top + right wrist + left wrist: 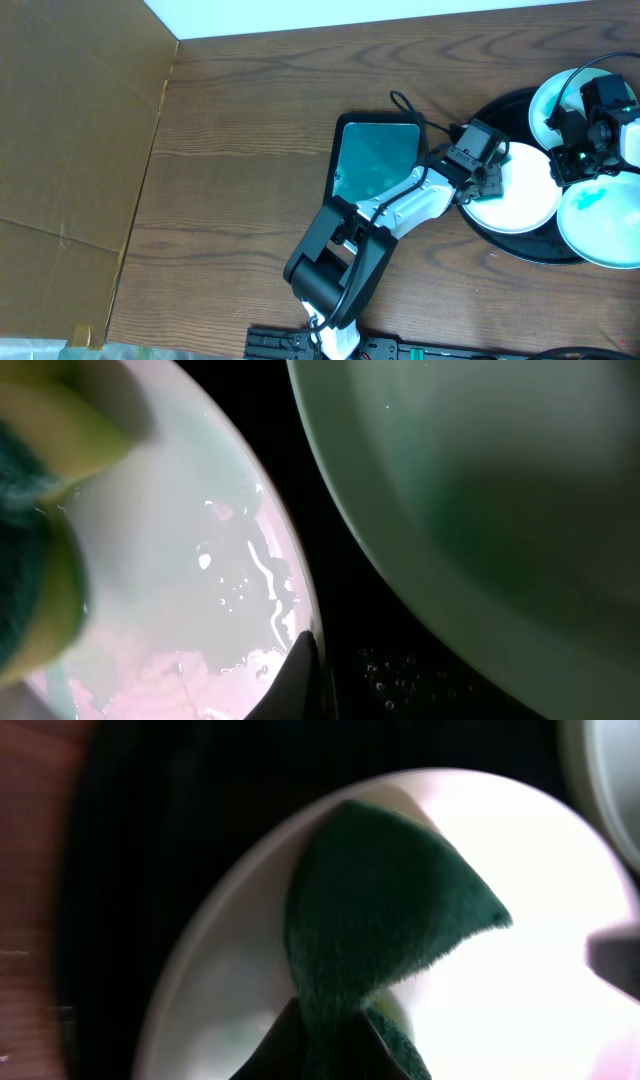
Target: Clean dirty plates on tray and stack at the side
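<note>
Closest of all, a green sponge (380, 920) fills the left wrist view, pinched at its lower end by the left fingers (320, 1055) and bent over onto the middle plate (520, 990). That plate sits on the black tray (150, 870), whose dark bottom shows beside it, with a strip of wooden counter (30, 870) at the far edge.

From above, the tray lies at the right end of the counter with all three white plates on it: the middle plate nearest the left arm, the top plate (553, 100) behind it, and the lower-right plate (605, 235), which carries a teal smear. The right fingers (572, 165) grip the middle plate's right rim, between the plates. In the right wrist view one dark fingertip shows against that wet, droplet-flecked rim.

A rectangular teal-green tray (375, 160) lies on the counter just left of the black tray.
</note>
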You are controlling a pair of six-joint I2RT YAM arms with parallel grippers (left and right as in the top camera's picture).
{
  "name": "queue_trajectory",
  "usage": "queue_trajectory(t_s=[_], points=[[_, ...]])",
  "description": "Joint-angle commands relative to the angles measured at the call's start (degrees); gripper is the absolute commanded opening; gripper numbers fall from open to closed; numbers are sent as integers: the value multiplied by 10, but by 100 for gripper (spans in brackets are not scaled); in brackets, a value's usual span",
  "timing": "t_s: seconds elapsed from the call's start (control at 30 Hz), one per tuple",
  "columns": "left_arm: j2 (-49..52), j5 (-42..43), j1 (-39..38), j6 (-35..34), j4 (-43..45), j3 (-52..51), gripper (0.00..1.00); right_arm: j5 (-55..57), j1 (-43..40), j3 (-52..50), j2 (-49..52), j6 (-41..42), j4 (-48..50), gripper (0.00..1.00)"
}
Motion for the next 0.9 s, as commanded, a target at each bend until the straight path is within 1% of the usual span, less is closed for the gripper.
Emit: queue_trajectory(t_s=[0.0, 0.1, 0.2, 0.4, 0.53, 0.63, 0.77, 0.87], points=[[7, -163, 9, 59, -27, -2, 7, 23, -10, 0, 10, -6, -3, 1], [7, -205, 8, 93, -31, -2, 7, 23, -10, 0, 10, -6, -4, 1], [-1, -230, 8, 105, -29, -1, 7, 23, -10, 0, 10, -6, -8, 1], [-76, -227, 8, 100, -27, -1, 7, 5, -9, 0, 2, 7, -9, 1], [-169, -195, 12, 80, -27, -1, 7, 4, -10, 1, -17, 13, -7, 1], [-231, -195, 23, 62, -31, -2, 7, 8, -7, 1, -36, 11, -7, 1], [-284, -195, 55, 59, -66, -2, 7, 35, 9, 4, -67, 11, -8, 1], [-303, -195, 91, 59, -116, -2, 7, 91, 33, 7, -97, 11, -12, 1]])
